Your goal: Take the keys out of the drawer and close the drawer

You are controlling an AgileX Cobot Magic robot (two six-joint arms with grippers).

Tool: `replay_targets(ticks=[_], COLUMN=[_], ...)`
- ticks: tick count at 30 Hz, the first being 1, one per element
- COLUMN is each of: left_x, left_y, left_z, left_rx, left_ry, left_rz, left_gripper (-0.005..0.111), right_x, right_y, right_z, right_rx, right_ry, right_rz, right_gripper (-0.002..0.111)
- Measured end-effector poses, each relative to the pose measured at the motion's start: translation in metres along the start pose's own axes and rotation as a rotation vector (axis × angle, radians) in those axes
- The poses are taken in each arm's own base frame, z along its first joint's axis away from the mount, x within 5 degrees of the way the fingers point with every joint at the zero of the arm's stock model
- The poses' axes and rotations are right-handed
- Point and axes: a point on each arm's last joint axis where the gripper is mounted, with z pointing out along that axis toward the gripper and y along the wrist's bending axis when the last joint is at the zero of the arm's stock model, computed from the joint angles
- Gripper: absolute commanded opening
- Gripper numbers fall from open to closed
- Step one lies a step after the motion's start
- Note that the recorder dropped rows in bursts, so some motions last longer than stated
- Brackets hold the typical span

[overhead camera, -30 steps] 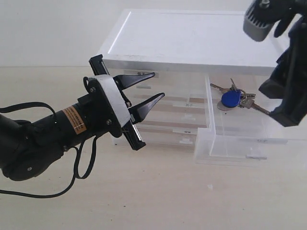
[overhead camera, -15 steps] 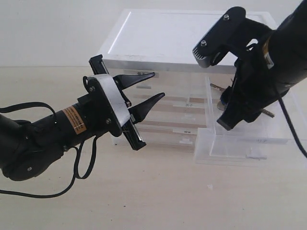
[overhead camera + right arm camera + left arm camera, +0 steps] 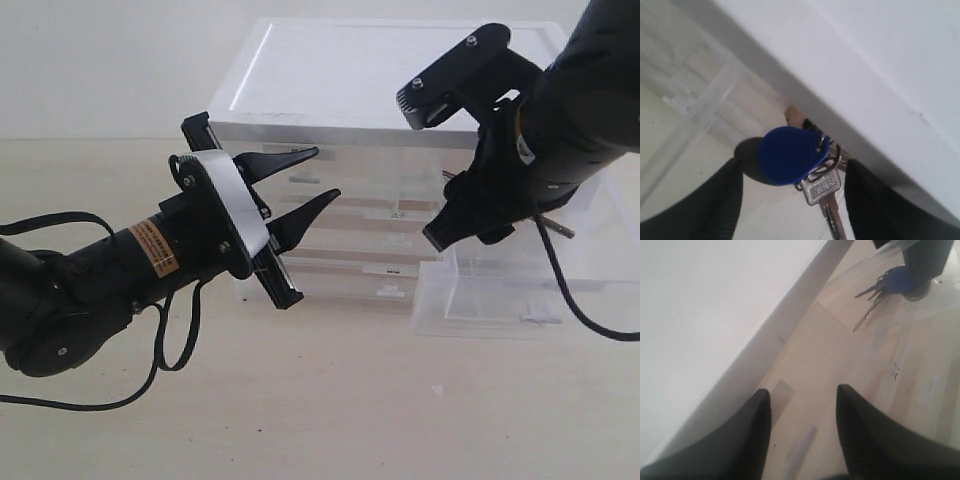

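Exterior view: the left pincer (image 3: 326,172) hangs spread in front of the drawer cabinet (image 3: 380,70). The right arm (image 3: 560,110) reaches into the open drawer (image 3: 500,305) on the worktop (image 3: 300,400).

Left wrist view: the keys (image 3: 882,287) lie inside that drawer.

Right wrist view: the right pincer (image 3: 795,170) is spread and straddles the keys without gripping them.
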Motion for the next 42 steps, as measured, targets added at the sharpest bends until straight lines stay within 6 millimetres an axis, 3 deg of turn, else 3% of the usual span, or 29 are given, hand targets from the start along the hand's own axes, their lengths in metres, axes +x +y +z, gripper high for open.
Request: replay_targets(ticks=[7,15,24,30,42], left_x=[0.0,0.0,0.0,0.0,0.0], left_y=[0.0,0.0,0.0,0.0,0.0], left_z=[0.0,0.0,0.0,0.0,0.0], left_rx=[-0.001,-0.001,-0.001,-0.001,-0.001], left_ry=[0.001,0.001,0.001,0.001,0.001], left_rz=[-0.002,-0.004,-0.007,-0.009,-0.017], left_gripper=[0.039,0.039,0.039,0.039,0.039], right_x=[-0.001,-0.001,0.005,0.0,-0.008], right_y=[0.001,0.003,-0.001,-0.012,0.005], right_z=[0.005,0.006,-0.016,-0.02,0.017], right_rx=[0.019,-0.005,-0.062,0.039,0.036], right_ry=[0.004,0.006,0.007,-0.069,-0.063], right_rz=[-0.013,-0.045,-0.031,-0.015,-0.045], right_gripper=[0.001,0.0,0.0,0.0,0.0])
